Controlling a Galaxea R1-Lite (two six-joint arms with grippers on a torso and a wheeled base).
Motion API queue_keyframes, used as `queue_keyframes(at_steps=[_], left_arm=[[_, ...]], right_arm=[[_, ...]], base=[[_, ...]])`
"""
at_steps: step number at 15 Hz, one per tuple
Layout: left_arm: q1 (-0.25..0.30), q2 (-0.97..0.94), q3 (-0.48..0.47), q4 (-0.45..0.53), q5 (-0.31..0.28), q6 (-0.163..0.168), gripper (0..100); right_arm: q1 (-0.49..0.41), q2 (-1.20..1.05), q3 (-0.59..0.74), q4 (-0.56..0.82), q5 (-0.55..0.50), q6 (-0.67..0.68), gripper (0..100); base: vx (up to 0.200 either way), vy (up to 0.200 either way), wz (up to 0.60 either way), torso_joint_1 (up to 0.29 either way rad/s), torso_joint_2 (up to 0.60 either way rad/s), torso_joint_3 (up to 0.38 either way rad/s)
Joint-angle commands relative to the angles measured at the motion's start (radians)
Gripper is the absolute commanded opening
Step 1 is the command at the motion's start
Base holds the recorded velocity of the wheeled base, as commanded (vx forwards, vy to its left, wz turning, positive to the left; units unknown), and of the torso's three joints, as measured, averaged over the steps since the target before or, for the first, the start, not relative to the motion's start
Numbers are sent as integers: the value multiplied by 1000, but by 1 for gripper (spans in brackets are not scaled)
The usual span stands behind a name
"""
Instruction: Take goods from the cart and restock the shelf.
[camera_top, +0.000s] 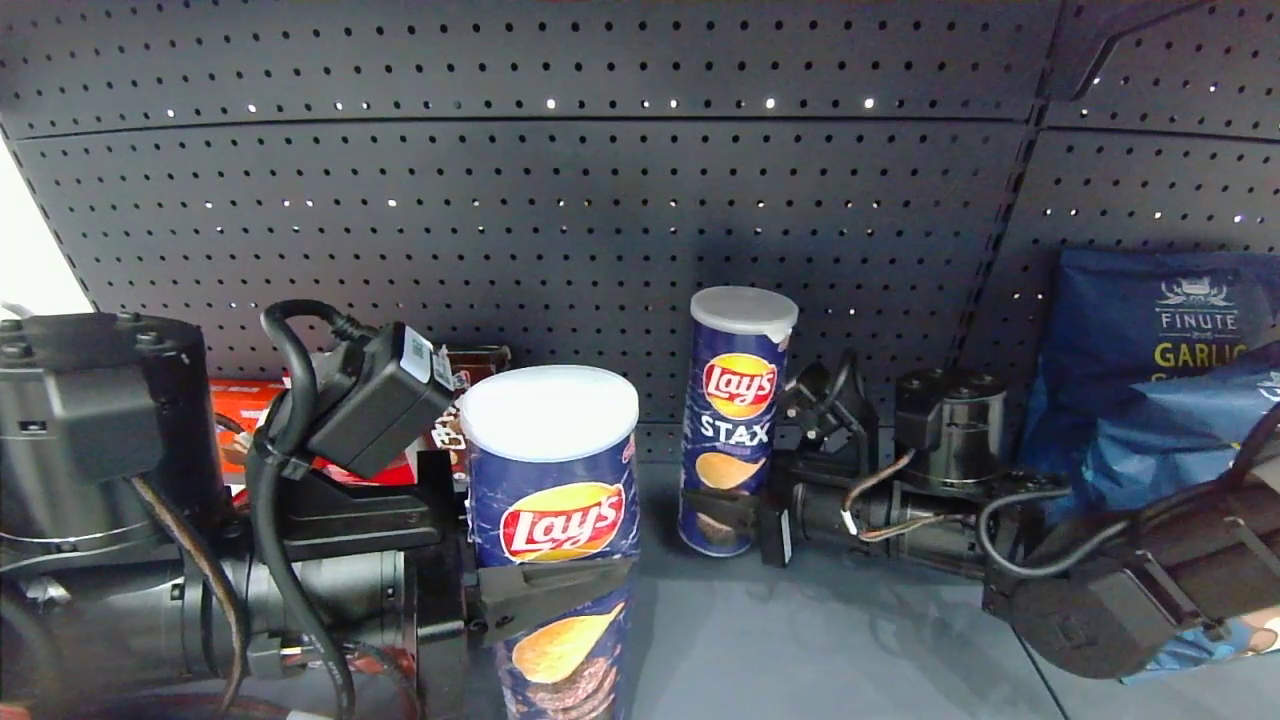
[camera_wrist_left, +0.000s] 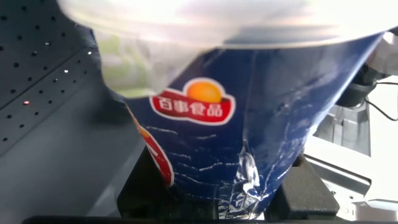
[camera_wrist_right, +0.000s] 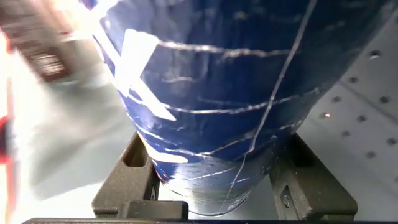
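The right gripper (camera_top: 728, 518) is clamped around the far can (camera_top: 738, 400), which stands upright on the shelf (camera_top: 850, 640) near the back panel (camera_top: 600, 200), still being moved and not yet released. The left gripper (camera_top: 550, 590) grips the near can (camera_top: 552, 470) upright at the shelf's front, and it probably has yet to be set in place.

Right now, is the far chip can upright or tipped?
Upright. The far chip can stands vertical, lid on top, right gripper shut around its base.

You're in a shop: a dark pegboard back panel (camera_top: 560, 220) rises behind a grey shelf (camera_top: 850, 640) stocked with crisp tubes (camera_top: 738, 420) and blue snack bags (camera_top: 1140, 380).
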Motion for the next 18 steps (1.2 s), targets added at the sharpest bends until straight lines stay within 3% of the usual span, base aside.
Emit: queue_keyframes(at_steps=[1,7,12,18], left_arm=[[2,0,-1,-1,0,-1,0],[2,0,-4,1,1,-7,0],[2,-2,-4,1,1,-7,0],[2,-3,-4,1,3,-8,0]], right_arm=[[32,-91,94,-36,-6,1,0],[96,-115,310,-205,-42,35,0],[147,-106,350,-225,-85,51,0],[147,-103,422,-262,-87,51,0]], base=[[0,0,0,0,0,0],[0,0,0,0,0,0],[0,0,0,0,0,0],[0,0,0,0,0,0]])
